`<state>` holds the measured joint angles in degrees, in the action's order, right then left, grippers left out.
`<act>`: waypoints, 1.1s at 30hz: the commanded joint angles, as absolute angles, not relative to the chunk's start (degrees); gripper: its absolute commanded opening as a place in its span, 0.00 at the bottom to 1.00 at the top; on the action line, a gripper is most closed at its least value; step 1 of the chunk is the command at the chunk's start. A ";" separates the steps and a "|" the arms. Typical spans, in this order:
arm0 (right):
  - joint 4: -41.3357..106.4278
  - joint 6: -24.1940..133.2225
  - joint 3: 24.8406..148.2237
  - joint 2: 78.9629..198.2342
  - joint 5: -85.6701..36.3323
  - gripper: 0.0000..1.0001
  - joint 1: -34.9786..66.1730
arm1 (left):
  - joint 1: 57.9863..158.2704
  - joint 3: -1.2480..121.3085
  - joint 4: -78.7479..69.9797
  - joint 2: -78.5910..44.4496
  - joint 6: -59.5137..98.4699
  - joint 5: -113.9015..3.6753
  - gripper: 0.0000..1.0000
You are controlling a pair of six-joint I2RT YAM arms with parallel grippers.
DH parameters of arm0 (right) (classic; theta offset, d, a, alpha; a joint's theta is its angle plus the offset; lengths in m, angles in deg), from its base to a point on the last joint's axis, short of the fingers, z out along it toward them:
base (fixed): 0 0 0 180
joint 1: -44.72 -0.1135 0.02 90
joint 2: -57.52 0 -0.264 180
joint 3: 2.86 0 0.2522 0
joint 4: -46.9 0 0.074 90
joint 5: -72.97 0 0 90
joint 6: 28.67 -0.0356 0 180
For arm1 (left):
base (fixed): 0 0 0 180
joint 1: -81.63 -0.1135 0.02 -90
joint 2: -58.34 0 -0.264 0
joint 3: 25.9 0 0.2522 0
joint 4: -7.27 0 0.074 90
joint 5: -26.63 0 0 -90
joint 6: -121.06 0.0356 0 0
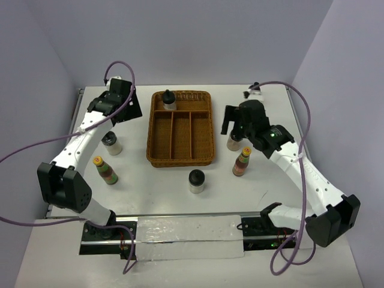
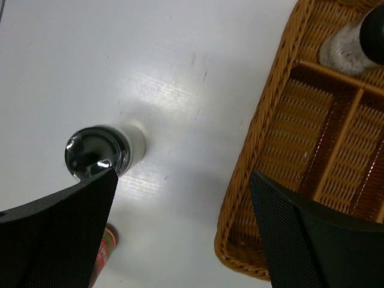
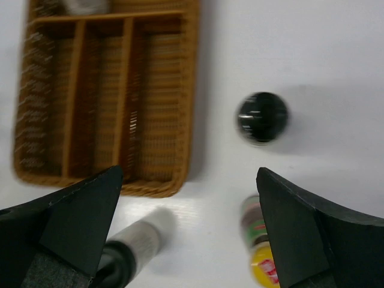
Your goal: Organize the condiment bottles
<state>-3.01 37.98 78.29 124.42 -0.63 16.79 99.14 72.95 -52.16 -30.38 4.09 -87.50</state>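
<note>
A brown wicker tray (image 1: 180,157) sits mid-table. One black-capped whitish bottle (image 1: 169,99) stands in its far compartment. Another (image 1: 111,143) and a yellow-capped reddish bottle (image 1: 105,170) stand left of the tray, a third black-capped one (image 1: 196,180) stands in front, and a fourth (image 1: 233,141) and a second yellow-capped bottle (image 1: 242,162) stand to the right. My left gripper (image 1: 127,113) is open and empty, between the left black-capped bottle (image 2: 99,151) and the tray (image 2: 264,120). My right gripper (image 1: 234,127) is open and empty, just above the right black-capped bottle (image 3: 135,246).
The right wrist view is blurred; it shows the tray (image 3: 174,96), the front bottle (image 3: 262,118) and the yellow-capped bottle (image 3: 262,255). The tray's three long compartments hold nothing. A metal rail (image 1: 186,231) runs along the near edge.
</note>
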 commanded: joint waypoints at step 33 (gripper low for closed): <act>-3.90 28.55 70.86 139.71 -1.53 1.00 -15.66 | 99.29 70.64 -46.07 -19.68 3.07 -88.63 0.99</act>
<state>-4.52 30.40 71.39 138.72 -4.00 -15.15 99.17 71.24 -48.84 -20.42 2.76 -87.83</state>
